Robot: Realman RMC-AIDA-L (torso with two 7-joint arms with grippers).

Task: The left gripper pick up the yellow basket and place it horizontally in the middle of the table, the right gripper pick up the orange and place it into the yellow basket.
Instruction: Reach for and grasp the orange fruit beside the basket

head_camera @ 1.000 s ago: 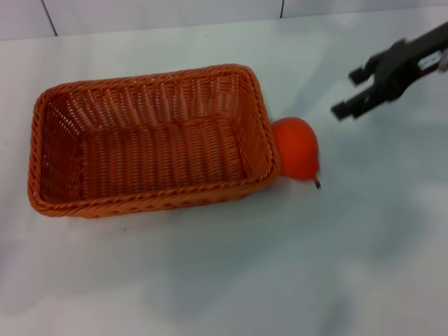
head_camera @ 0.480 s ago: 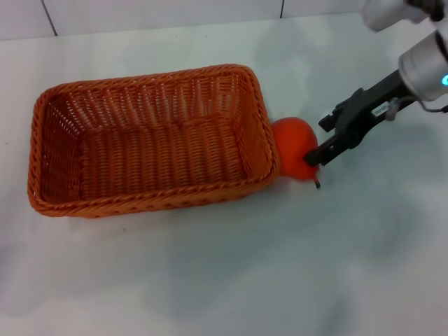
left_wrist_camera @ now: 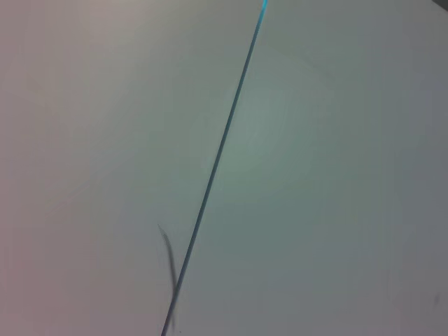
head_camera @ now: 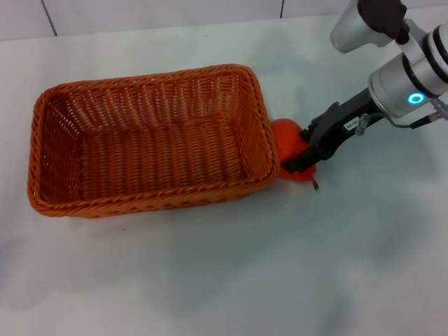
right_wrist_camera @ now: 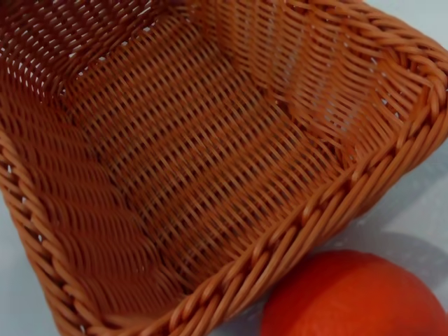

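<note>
The basket (head_camera: 143, 201), orange-brown woven wicker, lies lengthwise on the table (head_camera: 245, 273) left of centre, and it is empty. It fills the right wrist view (right_wrist_camera: 329, 206). The orange (head_camera: 283, 138) rests on the table against the basket's right end wall, and it also shows in the right wrist view (right_wrist_camera: 357, 297). My right gripper (head_camera: 297, 150) reaches in from the upper right. It is open, with one finger on each side of the orange. The left gripper is out of view.
The right arm's silver wrist with its blue ring (head_camera: 416, 98) hangs over the table's far right. A wall with dark tile seams (head_camera: 47, 15) runs behind the table. The left wrist view shows only a pale surface with a dark seam (left_wrist_camera: 217, 157).
My right gripper has come down and leftwards from the upper right, and its open fingers now straddle the orange. The basket and the orange have not moved.
</note>
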